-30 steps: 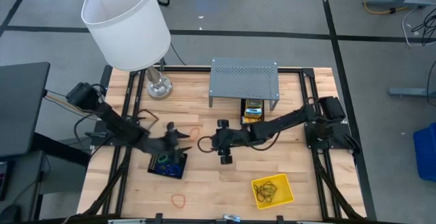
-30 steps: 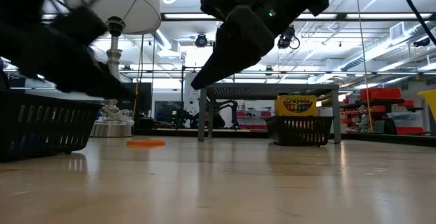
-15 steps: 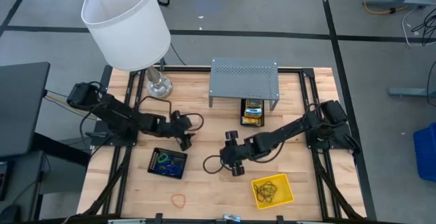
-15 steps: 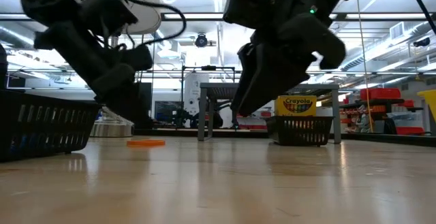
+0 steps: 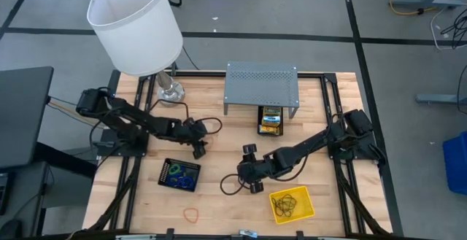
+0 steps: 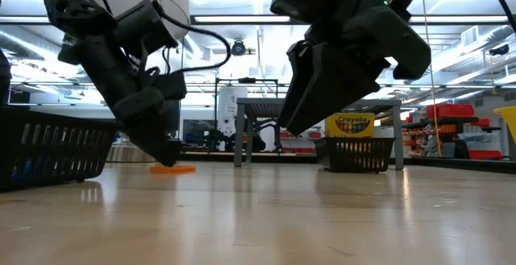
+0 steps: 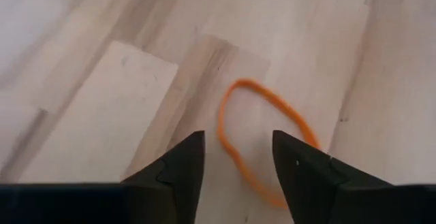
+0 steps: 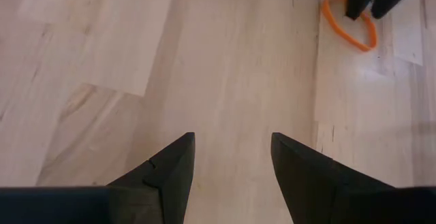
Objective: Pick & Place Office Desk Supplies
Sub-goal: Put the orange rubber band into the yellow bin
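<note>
1. The bench carries both arms; the left tool is down at the bench top over an orange rubber-band loop, its fingers partly apart and straddling the near end of the loop, tips at the wood.
2. The right tool hovers near the yellow tray, fingers apart, holding nothing.
3. The loop lies flat, a long oval left of the grey shelf, its long axis running away from the left tool.
</note>
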{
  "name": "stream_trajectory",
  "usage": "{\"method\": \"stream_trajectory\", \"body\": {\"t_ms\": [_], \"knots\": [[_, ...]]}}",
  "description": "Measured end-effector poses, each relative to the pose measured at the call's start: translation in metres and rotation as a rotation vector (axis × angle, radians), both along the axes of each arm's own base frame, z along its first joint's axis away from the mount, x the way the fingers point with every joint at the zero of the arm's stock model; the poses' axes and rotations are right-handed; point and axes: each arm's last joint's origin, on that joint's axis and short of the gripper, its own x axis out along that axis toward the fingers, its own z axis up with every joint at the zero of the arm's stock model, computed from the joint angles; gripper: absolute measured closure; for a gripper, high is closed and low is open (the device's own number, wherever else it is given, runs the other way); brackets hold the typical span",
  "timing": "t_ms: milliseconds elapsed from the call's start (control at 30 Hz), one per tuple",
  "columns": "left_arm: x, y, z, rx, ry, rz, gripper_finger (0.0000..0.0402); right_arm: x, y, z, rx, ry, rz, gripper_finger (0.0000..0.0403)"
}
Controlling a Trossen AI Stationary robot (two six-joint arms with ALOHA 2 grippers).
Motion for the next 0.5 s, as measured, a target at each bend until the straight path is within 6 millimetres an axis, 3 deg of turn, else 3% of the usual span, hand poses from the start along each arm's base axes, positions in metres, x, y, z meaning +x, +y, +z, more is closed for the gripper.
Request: {"method": "stream_trajectory", "body": {"t_ms": [267, 433, 500], "knots": [[0.006, 0.000, -0.013, 0.019, 0.014, 0.024, 0.0280, 0.000, 0.000, 0.000, -0.005, -0.001, -0.004, 0.0201], [0.011, 0.000, -0.010, 0.035, 0.016, -0.018, 0.0383, 0.000, 0.000, 0.000, -0.006, -0.003, -0.005, 0.0201], [0.013, 0.000, -0.009, 0.050, 0.020, -0.040, 0.0394, 0.000, -0.001, 0.000, -0.005, -0.004, -0.010, 0.0201]]}}
